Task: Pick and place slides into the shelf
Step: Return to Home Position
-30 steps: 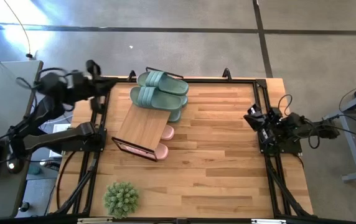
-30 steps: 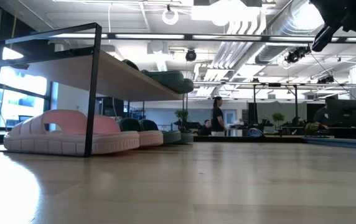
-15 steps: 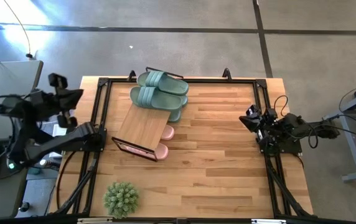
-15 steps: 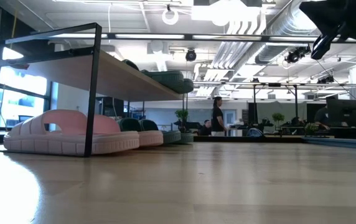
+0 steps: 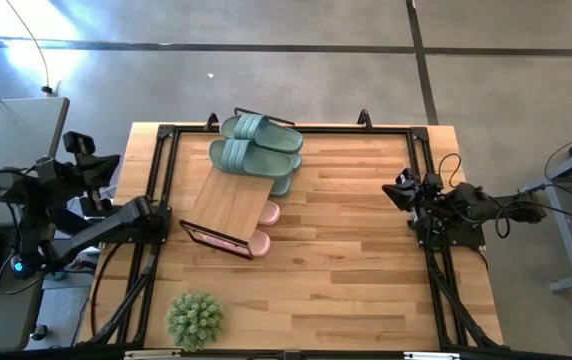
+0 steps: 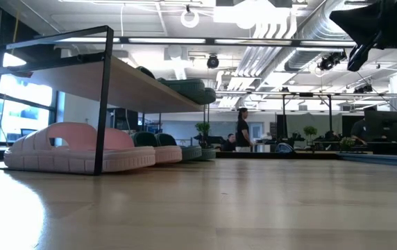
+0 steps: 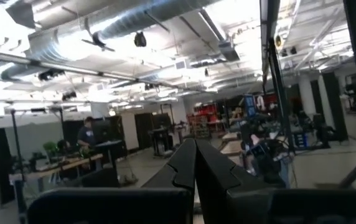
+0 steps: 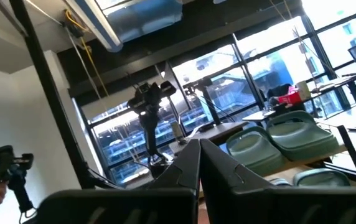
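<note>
The shelf [image 5: 228,208] stands on the table's left half, its bamboo top board on a thin black frame [image 6: 105,97]. Two sage-green slides [image 5: 257,129] [image 5: 255,156] lie side by side on the board's far end. Two more green slides [image 5: 282,185] and the pink pair [image 5: 269,212] [image 6: 73,148] rest on the tabletop beneath it. My left gripper [image 7: 195,163] is shut and hangs off the table's left edge [image 5: 106,165]. My right gripper [image 8: 198,163] is shut and hovers at the right edge [image 5: 396,191]. From there it faces the green slides [image 8: 290,138].
A spiky green plant ball [image 5: 195,318] sits near the table's near-left corner. A black frame rail [image 5: 162,180] runs along the table's sides. Bare tabletop [image 5: 346,250] lies between the shelf and the right arm. People stand in the room behind [image 6: 243,129].
My left arm has pulled back from over the table's far-left corner, swinging toward the left and down past the table's edge. The slides and the shelf have stayed where they were.
</note>
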Tool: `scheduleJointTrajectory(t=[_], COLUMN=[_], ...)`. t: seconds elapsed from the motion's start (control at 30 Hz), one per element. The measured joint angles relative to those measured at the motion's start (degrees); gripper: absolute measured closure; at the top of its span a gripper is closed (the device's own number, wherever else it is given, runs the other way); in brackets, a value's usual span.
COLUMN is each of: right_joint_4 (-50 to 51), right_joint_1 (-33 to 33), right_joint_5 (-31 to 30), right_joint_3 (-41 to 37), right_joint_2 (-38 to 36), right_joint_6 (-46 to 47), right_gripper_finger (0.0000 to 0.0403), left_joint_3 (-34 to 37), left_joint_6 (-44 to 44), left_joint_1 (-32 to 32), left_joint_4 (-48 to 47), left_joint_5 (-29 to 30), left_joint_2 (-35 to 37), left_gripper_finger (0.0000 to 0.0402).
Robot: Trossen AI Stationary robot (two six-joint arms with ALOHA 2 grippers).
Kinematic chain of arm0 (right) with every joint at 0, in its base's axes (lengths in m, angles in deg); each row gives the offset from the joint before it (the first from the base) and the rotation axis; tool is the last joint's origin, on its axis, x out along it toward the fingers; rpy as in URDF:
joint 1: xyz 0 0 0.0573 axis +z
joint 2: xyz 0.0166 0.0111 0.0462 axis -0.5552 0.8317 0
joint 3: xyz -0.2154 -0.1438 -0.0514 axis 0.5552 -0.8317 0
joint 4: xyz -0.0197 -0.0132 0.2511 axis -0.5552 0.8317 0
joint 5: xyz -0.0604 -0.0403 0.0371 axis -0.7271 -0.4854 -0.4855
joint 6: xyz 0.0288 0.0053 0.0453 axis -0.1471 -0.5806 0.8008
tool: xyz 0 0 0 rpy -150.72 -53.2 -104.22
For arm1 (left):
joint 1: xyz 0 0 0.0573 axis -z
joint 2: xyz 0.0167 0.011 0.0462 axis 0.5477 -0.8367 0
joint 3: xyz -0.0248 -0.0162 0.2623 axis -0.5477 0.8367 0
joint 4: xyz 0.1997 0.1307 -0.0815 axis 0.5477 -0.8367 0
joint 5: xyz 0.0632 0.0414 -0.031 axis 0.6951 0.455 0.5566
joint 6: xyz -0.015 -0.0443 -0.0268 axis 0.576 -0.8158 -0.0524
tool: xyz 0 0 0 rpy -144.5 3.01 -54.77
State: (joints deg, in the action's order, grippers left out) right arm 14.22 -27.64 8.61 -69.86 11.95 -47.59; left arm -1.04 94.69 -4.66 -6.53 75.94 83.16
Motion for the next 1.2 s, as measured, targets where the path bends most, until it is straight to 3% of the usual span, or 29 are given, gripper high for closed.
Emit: scheduleJointTrajectory(t=[0.17,0.33,0.5,0.67,0.83,1.2], right_joint_4=[1.28,2.81,3.84,3.89,4.04,5.47], right_joint_1=[0.00,0.00,0.00,0.00,0.00,0.00], right_joint_5=[-1.01,-1.09,-1.11,-1.11,-1.09,-1.11], right_joint_3=[0.00,-0.02,-0.02,-0.02,-0.02,-0.04], right_joint_2=[0.00,0.00,0.00,0.00,0.00,0.00], right_joint_6=[0.27,0.44,0.44,0.44,0.44,0.44], right_gripper_finger=[0.0403,0.0403,0.0403,0.0403,0.0403,0.0403], left_joint_3=[0.32,2.15,10.46,20.92,29.24,38.63], left_joint_6=[1.29,5.08,8.23,10.62,11.20,7.53], left_joint_1=[0.00,-0.03,-0.02,0.00,0.00,0.00], left_joint_4=[-0.54,0.80,8.00,21.84,28.22,37.63], left_joint_5=[0.72,6.64,10.18,10.88,11.59,9.31], left_joint_2=[0.00,0.00,0.00,-0.02,-0.07,-0.04], left_gripper_finger=[0.0401,0.0401,0.0401,0.0401,0.0401,0.0401])
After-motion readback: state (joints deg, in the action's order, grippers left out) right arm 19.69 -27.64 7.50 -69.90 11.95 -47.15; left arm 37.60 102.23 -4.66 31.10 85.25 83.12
